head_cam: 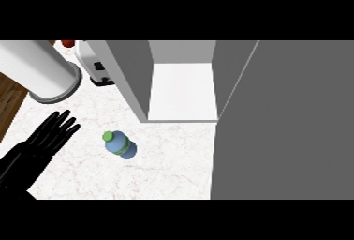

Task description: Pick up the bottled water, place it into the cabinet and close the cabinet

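- Bottled water [120,145] stands on the white marble counter [166,164], green cap up, blue body, a touch left of centre.
- Left hand [50,133] sits at about nine o'clock from the bottle, near it but apart, fingers straight and spread, holding nothing.
- Right hand does not show anywhere in the head view.
- Cabinet [181,79] is up at one o'clock from the bottle, open, its white shelf bare to the eye.
- Cabinet door [283,122], a big grey panel, fills the three o'clock side of the view.
- White cylinder [41,70] stands at eleven o'clock, with a white appliance [95,65] just beside it.
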Action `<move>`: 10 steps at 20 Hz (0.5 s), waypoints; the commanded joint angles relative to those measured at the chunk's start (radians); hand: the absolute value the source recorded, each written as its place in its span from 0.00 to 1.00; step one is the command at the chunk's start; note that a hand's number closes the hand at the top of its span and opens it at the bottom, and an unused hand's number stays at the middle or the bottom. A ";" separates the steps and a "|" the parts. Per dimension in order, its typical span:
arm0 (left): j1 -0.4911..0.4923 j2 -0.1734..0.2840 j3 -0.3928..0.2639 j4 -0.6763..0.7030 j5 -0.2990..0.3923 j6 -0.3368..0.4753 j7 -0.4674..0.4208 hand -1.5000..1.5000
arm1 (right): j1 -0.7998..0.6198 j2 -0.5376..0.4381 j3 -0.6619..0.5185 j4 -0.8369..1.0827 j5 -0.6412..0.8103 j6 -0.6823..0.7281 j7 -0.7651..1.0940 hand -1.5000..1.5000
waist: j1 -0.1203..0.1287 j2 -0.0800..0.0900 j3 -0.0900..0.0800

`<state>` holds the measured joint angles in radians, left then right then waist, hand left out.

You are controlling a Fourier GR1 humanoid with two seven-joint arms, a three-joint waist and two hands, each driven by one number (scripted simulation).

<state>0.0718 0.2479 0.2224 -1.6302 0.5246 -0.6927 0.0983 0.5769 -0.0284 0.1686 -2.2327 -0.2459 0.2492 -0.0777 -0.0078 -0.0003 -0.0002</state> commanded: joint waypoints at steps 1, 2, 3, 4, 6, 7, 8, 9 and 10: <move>-0.068 -0.059 -0.025 0.117 -0.175 -0.001 -0.114 0.00 | 0.027 -0.009 0.006 -0.044 -0.003 0.004 0.008 0.00 | -0.002 0.000 0.000; -0.087 -0.008 0.009 0.159 -0.160 -0.031 -0.120 0.00 | 0.053 -0.022 -0.028 0.000 -0.041 0.047 -0.048 0.00 | -0.003 0.000 0.000; -0.112 -0.021 -0.005 0.189 -0.161 -0.015 -0.110 0.00 | 0.020 0.027 0.095 -0.007 0.073 -0.041 -0.008 0.00 | -0.001 0.000 0.000; -0.146 0.018 0.026 0.270 -0.184 -0.055 -0.159 0.00 | 0.071 -0.022 0.022 -0.052 -0.027 0.032 -0.009 0.00 | -0.006 0.001 0.000; -0.141 -0.005 0.000 0.278 -0.182 -0.034 -0.127 0.00 | 0.046 -0.018 -0.018 0.020 -0.022 0.040 -0.072 0.00 | -0.002 0.000 0.000; -0.154 -0.048 -0.021 0.299 -0.277 -0.011 -0.219 0.00 | 0.020 -0.008 0.013 -0.011 0.000 0.012 -0.023 0.00 | -0.001 0.001 0.000; -0.119 -0.041 -0.031 0.325 -0.325 -0.047 -0.278 0.00 | 0.045 -0.029 -0.021 0.016 -0.035 0.051 -0.060 0.00 | -0.002 0.000 0.000; -0.208 -0.047 -0.024 0.421 -0.344 -0.001 -0.277 0.00 | 0.107 0.004 0.076 -0.035 0.039 0.030 -0.059 0.00 | -0.011 0.001 -0.001; -0.236 -0.049 -0.036 0.462 -0.357 -0.003 -0.289 0.00 | 0.038 -0.016 0.014 0.028 0.005 0.036 -0.055 0.00 | -0.006 0.002 0.000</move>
<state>-0.0839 0.2172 0.2062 -1.3156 0.2636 -0.7102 -0.1109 0.6279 -0.0386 0.1884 -2.2347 -0.2433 0.2773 -0.1231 -0.0120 0.0003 -0.0006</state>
